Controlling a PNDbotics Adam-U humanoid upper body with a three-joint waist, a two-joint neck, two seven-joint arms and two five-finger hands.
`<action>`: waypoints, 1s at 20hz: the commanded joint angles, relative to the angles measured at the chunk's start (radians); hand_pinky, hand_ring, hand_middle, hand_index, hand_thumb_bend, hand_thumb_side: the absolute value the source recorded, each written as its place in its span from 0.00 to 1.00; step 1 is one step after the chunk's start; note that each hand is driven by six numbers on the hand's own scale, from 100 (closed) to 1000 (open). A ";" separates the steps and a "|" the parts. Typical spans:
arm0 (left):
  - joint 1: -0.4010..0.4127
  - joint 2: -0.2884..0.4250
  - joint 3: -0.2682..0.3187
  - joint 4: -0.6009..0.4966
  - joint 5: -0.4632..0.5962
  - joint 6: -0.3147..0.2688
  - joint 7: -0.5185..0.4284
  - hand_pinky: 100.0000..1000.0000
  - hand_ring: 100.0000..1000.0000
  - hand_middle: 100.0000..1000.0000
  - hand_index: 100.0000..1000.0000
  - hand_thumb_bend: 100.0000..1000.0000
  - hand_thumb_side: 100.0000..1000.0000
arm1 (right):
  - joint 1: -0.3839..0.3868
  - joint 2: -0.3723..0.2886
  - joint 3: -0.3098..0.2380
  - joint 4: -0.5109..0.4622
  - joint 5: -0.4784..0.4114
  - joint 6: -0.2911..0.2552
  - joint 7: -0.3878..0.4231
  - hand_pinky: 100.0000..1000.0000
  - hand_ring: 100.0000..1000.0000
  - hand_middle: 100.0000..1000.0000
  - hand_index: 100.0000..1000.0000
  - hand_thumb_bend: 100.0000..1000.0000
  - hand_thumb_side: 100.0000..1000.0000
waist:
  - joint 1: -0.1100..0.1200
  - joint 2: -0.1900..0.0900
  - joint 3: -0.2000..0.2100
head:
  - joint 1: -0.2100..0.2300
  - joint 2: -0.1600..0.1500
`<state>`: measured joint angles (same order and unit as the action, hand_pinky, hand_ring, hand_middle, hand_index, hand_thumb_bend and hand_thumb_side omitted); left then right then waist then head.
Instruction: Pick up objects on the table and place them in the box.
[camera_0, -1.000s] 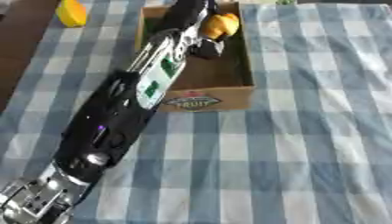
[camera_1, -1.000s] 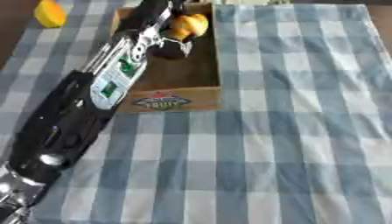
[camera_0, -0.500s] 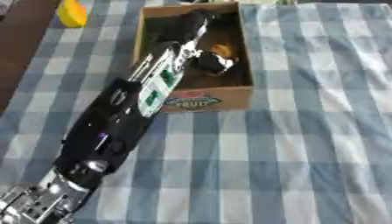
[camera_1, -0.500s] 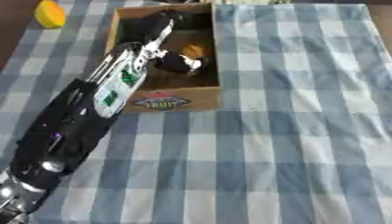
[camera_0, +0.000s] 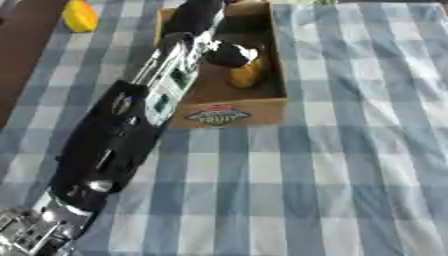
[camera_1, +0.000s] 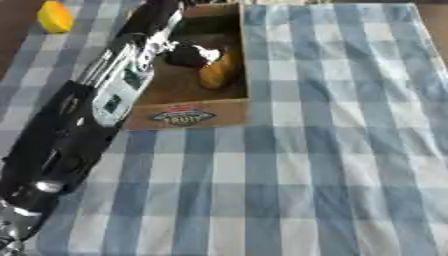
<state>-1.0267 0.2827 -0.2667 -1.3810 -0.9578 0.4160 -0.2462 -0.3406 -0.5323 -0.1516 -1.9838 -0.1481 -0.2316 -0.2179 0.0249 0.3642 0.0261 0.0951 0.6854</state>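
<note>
The robot's left arm (camera_0: 131, 125) runs diagonally from the lower left corner up over the near left edge of the cardboard box (camera_0: 229, 114), which sits on a worktop covered by a blue and white checked cloth (camera_0: 350, 150). The left hand (camera_1: 191, 54) is inside the box, its dark fingers (camera_0: 229, 53) lying over the upper end of an orange-yellow elongated fruit (camera_1: 219, 69). The fruit rests on the box floor, just below and to the right of the fingers, leaning toward the box's right wall. The fingers are open, not wrapped round the fruit, though the hand shows only as a dark mass with a pale patch. The box front, nearer than the fingers, carries an oval label reading "FRUIT" (camera_1: 182, 117). Well to the left of the fingers, beyond the box's left wall, a yellow rounded fruit (camera_0: 80, 15) lies near the cloth's far left edge, beside a strip of bare brown worktop (camera_0: 22, 55). The right hand shows in neither view.
</note>
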 joint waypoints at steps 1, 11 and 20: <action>-0.036 0.094 0.051 -0.062 0.031 0.029 0.005 0.89 0.87 0.79 0.90 0.37 0.36 | 0.002 -0.030 -0.017 -0.016 0.006 0.000 -0.009 0.78 0.84 0.61 0.80 0.03 0.39 | 0.004 -0.031 0.004 | -0.019 0.006; 0.005 0.468 0.205 0.159 0.195 0.155 0.136 0.89 0.88 0.81 0.91 0.45 0.34 | -0.007 -0.042 -0.022 -0.016 0.020 0.001 -0.021 0.78 0.84 0.60 0.80 0.06 0.39 | 0.022 0.002 -0.024 | 0.015 -0.016; -0.029 0.505 0.265 0.333 0.344 0.119 0.238 0.90 0.89 0.81 0.91 0.54 0.44 | -0.032 -0.054 -0.019 -0.016 0.029 -0.004 -0.016 0.79 0.84 0.60 0.80 0.05 0.40 | 0.043 0.064 -0.100 | 0.038 -0.103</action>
<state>-1.0325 0.7394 -0.0197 -1.0516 -0.6378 0.5467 -0.0192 -0.3611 -0.5526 -0.1650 -1.9838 -0.1245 -0.2330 -0.2347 0.0718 0.4523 -0.0761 0.1335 0.6070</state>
